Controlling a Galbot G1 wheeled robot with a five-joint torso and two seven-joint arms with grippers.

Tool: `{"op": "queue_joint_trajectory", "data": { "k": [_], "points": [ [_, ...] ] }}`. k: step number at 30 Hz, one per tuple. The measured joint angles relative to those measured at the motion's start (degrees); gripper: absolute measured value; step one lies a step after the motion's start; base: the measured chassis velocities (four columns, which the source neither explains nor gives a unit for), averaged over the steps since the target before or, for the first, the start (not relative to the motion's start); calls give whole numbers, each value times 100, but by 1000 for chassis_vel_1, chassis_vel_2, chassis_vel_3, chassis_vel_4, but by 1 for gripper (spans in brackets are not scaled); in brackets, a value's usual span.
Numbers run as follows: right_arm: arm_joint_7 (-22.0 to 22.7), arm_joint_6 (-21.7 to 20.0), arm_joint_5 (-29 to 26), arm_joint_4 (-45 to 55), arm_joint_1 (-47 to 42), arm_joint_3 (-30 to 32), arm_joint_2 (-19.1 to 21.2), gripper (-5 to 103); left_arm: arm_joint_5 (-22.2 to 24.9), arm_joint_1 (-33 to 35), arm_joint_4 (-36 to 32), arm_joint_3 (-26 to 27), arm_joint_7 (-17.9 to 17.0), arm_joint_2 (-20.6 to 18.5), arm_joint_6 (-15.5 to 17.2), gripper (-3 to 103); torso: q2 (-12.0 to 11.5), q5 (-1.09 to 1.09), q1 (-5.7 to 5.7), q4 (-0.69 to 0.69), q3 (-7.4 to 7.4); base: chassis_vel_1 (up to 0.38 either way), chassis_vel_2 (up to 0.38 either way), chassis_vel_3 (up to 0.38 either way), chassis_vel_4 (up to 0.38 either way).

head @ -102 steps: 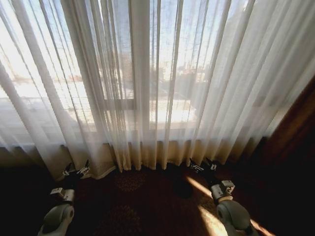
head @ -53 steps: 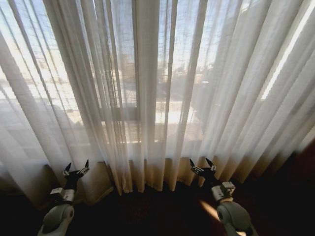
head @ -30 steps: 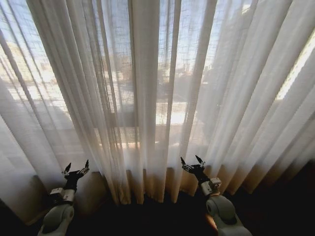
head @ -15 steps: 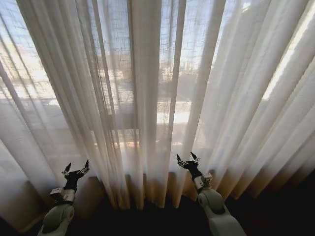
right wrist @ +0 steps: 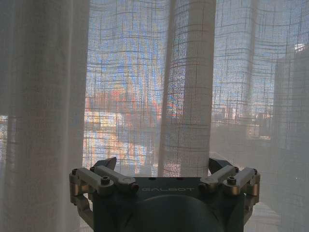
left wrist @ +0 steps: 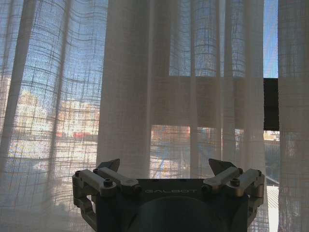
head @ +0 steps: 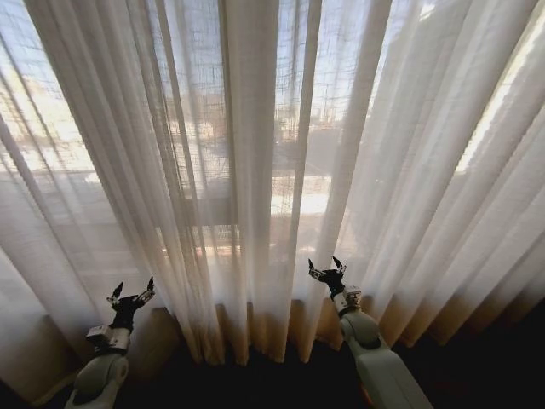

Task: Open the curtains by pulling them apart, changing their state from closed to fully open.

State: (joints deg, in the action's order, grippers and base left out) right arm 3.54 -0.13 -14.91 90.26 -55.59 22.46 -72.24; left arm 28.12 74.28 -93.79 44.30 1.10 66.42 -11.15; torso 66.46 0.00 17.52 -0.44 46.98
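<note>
The right gripper (head: 328,269), jaws wide and empty, reached toward the closed sheer curtains (head: 255,170) near their middle, seemingly just short of a pleat it should straddle fully before closing, while the left gripper (head: 130,293) waited open, lower down.

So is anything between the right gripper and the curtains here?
Nothing visible. The right gripper, fingers open, faces the curtains directly, with a pleat just ahead of it. The left gripper waits low beside them.
</note>
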Motion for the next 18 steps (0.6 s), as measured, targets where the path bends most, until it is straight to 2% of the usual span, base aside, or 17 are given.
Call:
{"op": "queue_joint_trajectory", "data": {
  "k": [13, 16, 18],
  "points": [
    [12, 44, -47, -639, 602, -166, 66, 101, 0, 0, 0, 0, 0, 0, 0, 100, 0, 0, 0, -1, 0, 0, 0, 0, 0],
    [-14, 36, -68, -733, 704, -307, 75, 98, 0, 0, 0, 0, 0, 0, 0, 100, 0, 0, 0, 0, 0, 0, 0, 0, 0],
    [-49, 54, -67, -856, 844, -413, 75, 89, 0, 0, 0, 0, 0, 0, 0, 100, 0, 0, 0, 0, 0, 0, 0, 0, 0]
  ]
}}
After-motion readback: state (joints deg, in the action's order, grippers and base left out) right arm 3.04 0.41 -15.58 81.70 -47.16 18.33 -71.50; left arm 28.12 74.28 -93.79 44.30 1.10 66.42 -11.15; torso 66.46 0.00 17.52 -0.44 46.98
